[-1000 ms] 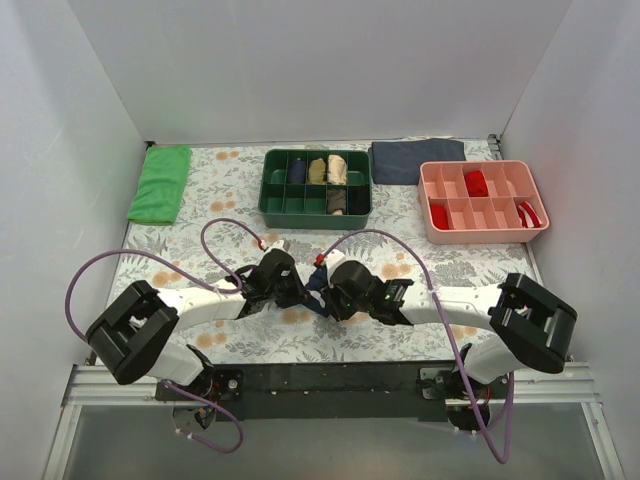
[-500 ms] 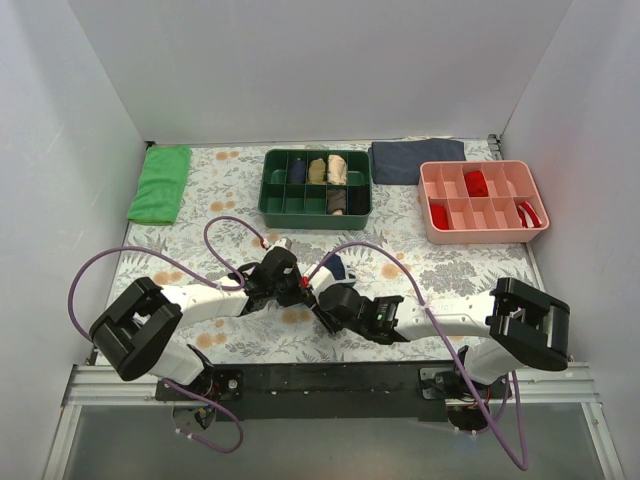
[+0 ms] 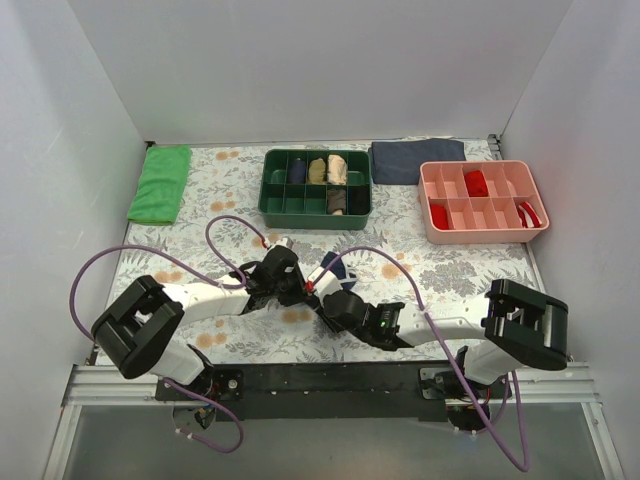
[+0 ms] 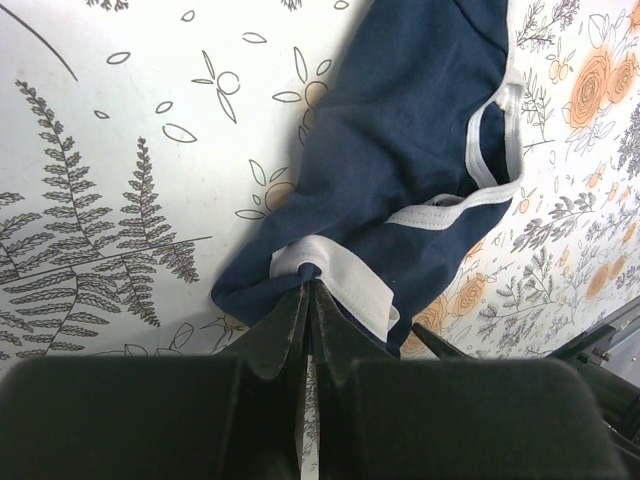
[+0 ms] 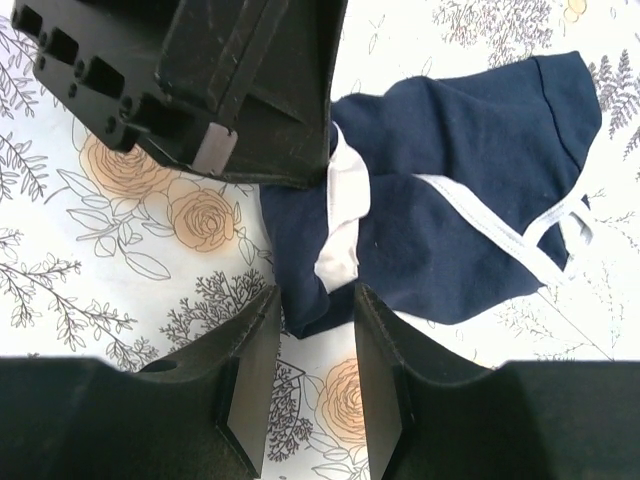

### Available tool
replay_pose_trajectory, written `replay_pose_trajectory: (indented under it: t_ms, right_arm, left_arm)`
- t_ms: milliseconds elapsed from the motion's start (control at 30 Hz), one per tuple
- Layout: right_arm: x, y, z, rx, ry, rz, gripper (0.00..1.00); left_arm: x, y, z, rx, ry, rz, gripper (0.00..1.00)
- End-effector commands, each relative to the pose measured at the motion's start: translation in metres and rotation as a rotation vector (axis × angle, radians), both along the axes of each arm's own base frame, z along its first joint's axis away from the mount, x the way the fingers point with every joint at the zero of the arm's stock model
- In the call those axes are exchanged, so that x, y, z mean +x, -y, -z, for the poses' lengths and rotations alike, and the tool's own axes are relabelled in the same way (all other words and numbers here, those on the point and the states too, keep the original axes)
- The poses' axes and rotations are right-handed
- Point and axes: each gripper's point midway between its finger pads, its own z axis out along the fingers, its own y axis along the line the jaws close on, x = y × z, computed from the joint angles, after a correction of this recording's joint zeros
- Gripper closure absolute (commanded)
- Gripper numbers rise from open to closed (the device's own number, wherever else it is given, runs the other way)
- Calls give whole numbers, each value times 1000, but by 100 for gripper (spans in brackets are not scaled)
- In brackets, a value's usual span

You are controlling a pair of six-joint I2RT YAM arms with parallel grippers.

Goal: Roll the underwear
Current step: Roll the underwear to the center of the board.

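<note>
Pinches the waistband of the underwear (image 4: 400, 170) with the left gripper (image 4: 308, 287) clamped tight, front-middle of the table (image 3: 180, 215). Straddles the bunched edge with the right gripper (image 5: 314, 305), fingers parted, holding nothing. Best closed low beside the left, then rolled together.

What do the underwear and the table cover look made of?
Underwear: soft matte navy knit, probably cotton; it creases and bunches, with white piping. Table cover: smooth flat sheet printed with flowers and ferns, cloth or vinyl, cannot tell which.
</note>
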Motion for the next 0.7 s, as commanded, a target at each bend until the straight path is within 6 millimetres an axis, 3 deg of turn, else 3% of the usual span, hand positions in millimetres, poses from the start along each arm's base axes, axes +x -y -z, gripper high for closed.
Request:
replay_pose_trajectory:
  t_ms: [0, 133, 667]
  right_arm:
    - [0, -13, -11, 55, 52, -9, 57]
    - [-5, -20, -11, 48, 59, -24, 57]
    - [10, 0, 16, -52, 122, 63, 57]
  left_arm:
    - [-11, -7, 14, 52, -59, 15, 100]
    - [-11, -6, 14, 53, -65, 12, 100]
    - [-12, -4, 10, 42, -61, 26, 100]
